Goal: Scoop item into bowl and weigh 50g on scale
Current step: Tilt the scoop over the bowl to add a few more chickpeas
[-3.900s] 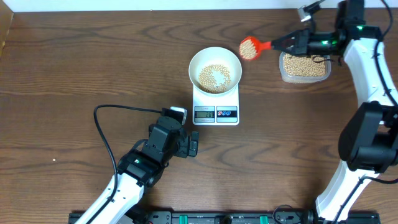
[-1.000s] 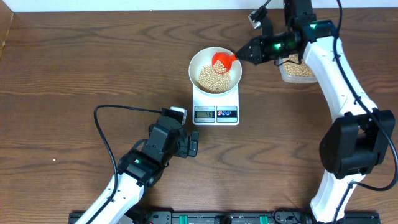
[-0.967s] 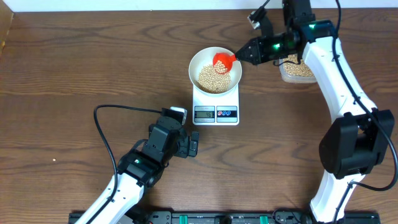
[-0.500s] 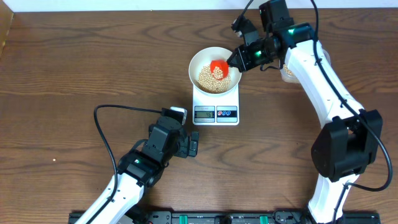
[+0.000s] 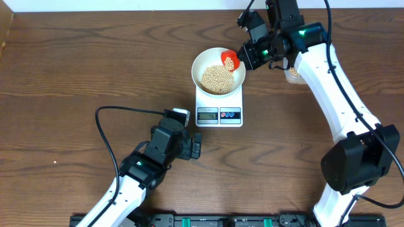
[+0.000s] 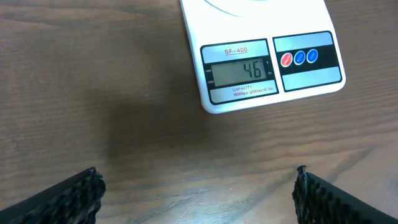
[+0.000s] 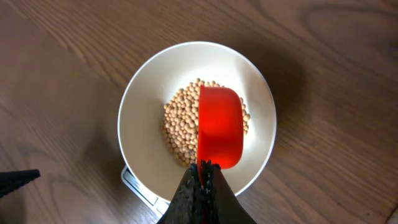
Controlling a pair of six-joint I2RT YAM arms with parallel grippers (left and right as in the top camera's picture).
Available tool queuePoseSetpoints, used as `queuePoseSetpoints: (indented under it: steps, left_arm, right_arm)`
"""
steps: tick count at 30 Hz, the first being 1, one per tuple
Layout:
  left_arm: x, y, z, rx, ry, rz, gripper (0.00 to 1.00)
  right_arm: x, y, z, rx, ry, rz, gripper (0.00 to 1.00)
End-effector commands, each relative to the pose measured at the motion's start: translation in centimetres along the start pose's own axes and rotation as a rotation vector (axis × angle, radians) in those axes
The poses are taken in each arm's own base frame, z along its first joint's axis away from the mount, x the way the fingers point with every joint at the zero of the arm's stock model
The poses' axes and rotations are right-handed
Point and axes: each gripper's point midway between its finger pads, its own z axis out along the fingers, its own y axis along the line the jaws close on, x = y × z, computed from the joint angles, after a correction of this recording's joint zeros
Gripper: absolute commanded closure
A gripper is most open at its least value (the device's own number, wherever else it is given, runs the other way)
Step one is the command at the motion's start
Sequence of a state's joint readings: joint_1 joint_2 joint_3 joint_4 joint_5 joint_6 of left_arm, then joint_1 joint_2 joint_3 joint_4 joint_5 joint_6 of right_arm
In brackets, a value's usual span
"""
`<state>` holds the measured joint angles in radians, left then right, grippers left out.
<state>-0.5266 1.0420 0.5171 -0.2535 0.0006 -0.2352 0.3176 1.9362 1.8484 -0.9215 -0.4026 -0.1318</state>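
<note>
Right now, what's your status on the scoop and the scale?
Right gripper shut on red scoop, over beans in white bowl. Left gripper open, clear of scale; display reads 46, under target. Nothing in the way.

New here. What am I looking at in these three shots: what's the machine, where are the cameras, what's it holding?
These are two robot arms at a wooden table. The wide picture comes from a fixed camera above. The other two come from a camera on each wrist, looking past that arm's own fingers. A white bowl of beans stands on a small digital scale; its display reads 46 in the left wrist view. A clear tub with more beans sits by the right arm, partly hidden. The right tool is shut on the handle of a red scoop held over the bowl. The left tool is open and holds nothing.
</note>
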Motion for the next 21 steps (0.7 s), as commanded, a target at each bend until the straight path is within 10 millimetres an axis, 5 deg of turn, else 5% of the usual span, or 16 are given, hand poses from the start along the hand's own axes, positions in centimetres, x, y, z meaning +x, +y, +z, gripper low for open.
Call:
queuePoseSetpoints:
  steps: [1,7,16,21]
  left_arm:
    - [0.0,0.2,0.0,-0.012,-0.002,0.007,0.01]
    - [0.0,0.2,0.0,-0.012,-0.002,0.007,0.01]
    - [0.0,0.2,0.0,-0.012,-0.002,0.007,0.01]
    - [0.0,0.2,0.0,-0.012,-0.002,0.007,0.01]
  right_arm:
    - [-0.9,1.8,-0.6,-0.007,-0.022,-0.067,0.99]
    - [-1.8,3.1,-1.0,-0.106,-0.068,-0.058,0.99]
    - [-0.6,1.1,-0.7,0.034,-0.005,-0.152,0.99]
    - [-0.7,1.8,-0.5,0.010,-0.011,-0.160,0.99]
